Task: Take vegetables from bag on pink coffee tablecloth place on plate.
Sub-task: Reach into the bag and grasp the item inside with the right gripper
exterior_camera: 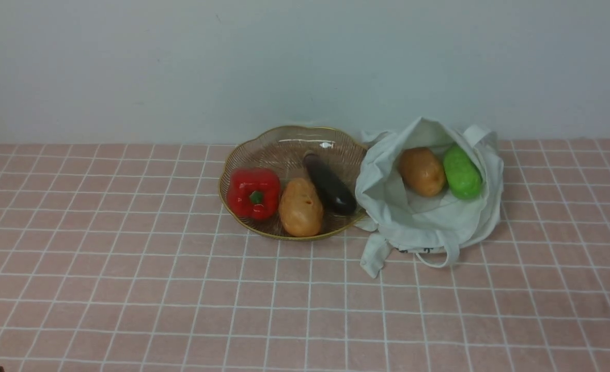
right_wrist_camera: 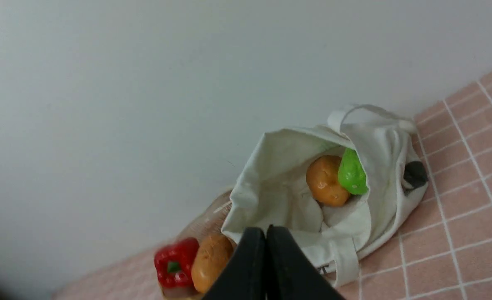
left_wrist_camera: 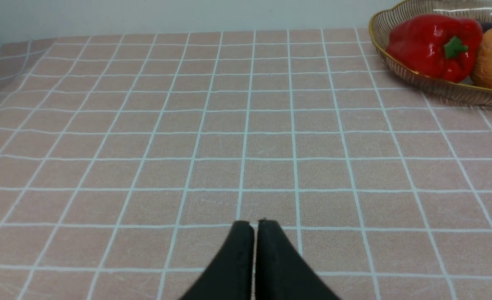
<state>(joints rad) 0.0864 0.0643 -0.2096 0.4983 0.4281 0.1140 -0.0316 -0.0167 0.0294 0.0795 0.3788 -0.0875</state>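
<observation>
**One bagged potato, one plated potato**

The left gripper, pressed together, hangs over bare pink tablecloth; the right gripper, equally closed, points toward the bag. Farther off, the plate holds red pepper, plated potato and eggplant. Just to its right, the open bag holds the bagged potato touching a green vegetable.

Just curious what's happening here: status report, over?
Left end effector, right end effector shut, empty. First potato on plate; second potato in bag. Nothing blocking bag mouth.
</observation>
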